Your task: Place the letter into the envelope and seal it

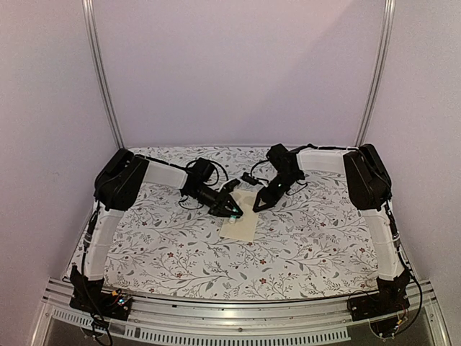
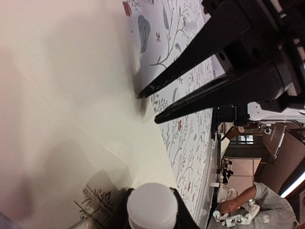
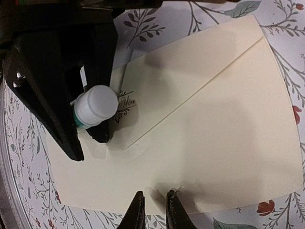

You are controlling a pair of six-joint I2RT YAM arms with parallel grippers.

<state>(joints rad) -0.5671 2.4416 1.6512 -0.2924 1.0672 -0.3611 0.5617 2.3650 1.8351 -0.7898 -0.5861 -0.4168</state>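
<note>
Left pincer (image 1: 235, 210) clenches a glue stick (image 3: 96, 106) at the envelope (image 3: 228, 143) flap (sealing step, it seems); right pincer (image 3: 156, 212), narrowly parted, pins its edge. Next, the flap likely wants pressing shut.

The envelope (image 3: 214, 133) is smooth, dull cream paper, the tablecloth (image 1: 310, 238) looks like printed cloth, the glue stick (image 3: 97, 105) has a smooth white plastic cap, and the rail (image 1: 238, 311) is shiny metal.

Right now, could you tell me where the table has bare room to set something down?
Free: the wide strip of floral cloth between the envelope and the near edge. Crowded: the centre, where the left gripper with its white-capped tube and the right gripper meet over it.
</note>
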